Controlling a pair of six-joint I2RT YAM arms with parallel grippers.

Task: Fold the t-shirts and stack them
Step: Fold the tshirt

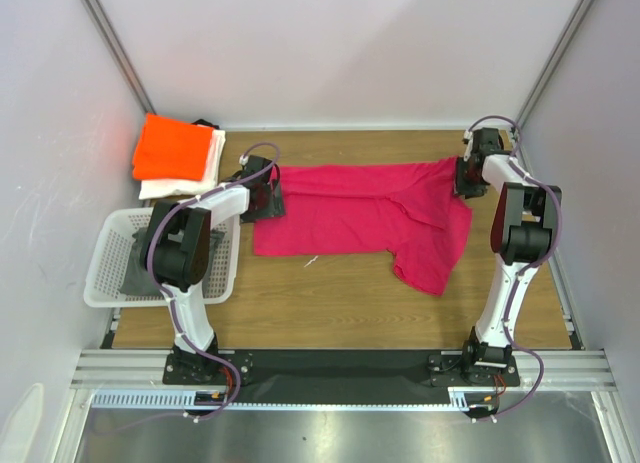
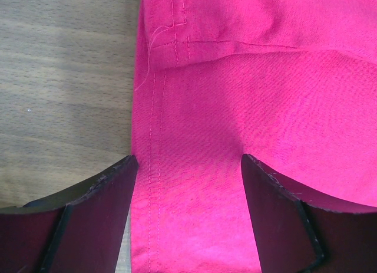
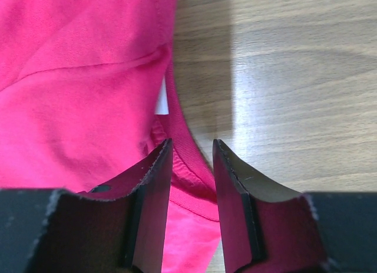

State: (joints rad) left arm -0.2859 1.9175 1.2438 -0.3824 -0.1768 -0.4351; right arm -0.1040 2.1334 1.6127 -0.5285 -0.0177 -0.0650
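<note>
- At the table's centre the pink tee [image 1: 350,213] lies partly folded; the orange tee [image 1: 175,148] and white tee [image 1: 172,190] sit folded at 10 o'clock
- The left gripper [image 2: 188,164], at the pink tee's 9 o'clock hem, stands released, jaws astride the stitched edge
- The right gripper [image 3: 192,144], at 2 o'clock, is narrowly parted about the collar; whether it pinches cannot be told
- Likely best: both should bite the cloth fully, then lift level so the fold lands even
</note>
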